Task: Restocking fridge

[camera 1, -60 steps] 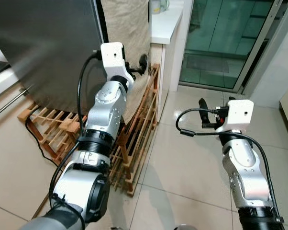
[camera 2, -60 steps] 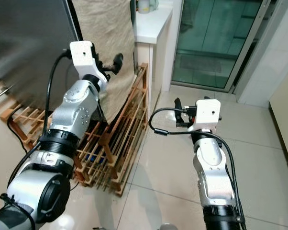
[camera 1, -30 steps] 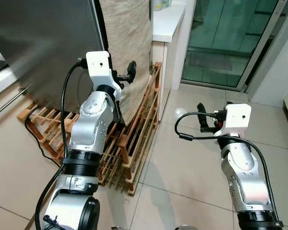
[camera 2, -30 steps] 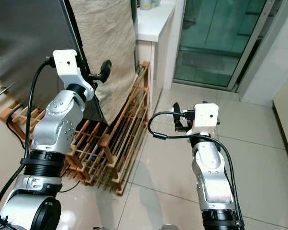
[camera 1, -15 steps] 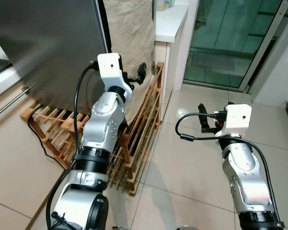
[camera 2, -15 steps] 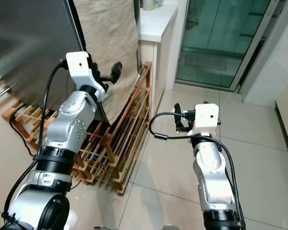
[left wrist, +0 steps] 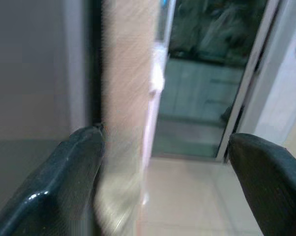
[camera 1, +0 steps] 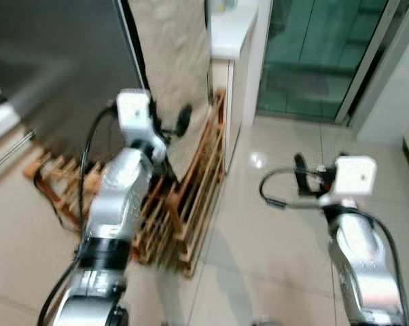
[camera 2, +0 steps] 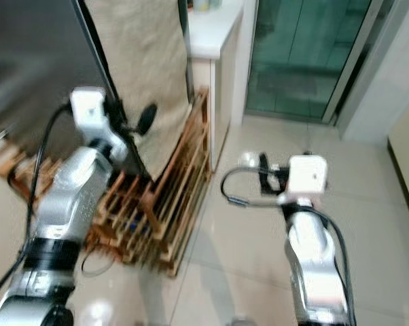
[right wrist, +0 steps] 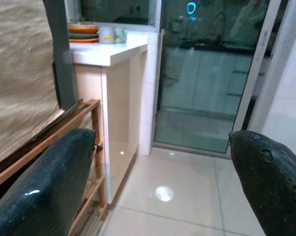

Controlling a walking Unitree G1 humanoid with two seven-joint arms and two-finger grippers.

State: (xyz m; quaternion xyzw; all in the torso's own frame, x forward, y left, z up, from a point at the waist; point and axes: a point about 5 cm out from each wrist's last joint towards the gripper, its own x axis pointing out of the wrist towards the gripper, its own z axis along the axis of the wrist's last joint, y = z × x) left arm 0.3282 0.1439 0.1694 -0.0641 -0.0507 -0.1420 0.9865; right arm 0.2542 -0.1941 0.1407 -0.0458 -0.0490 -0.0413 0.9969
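Raised to the fridge door's edge, left gripper spread wide and empty, likely to pull it open; right gripper wide, empty, over floor

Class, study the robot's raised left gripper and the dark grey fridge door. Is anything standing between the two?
Nothing visible blocks it. The left gripper, fingers open, is raised right at the edge of the dark grey fridge door, with the beige cloth hanging just beyond it. The slatted wooden rack sits lower, on the floor. The right gripper hangs open over the tiles.
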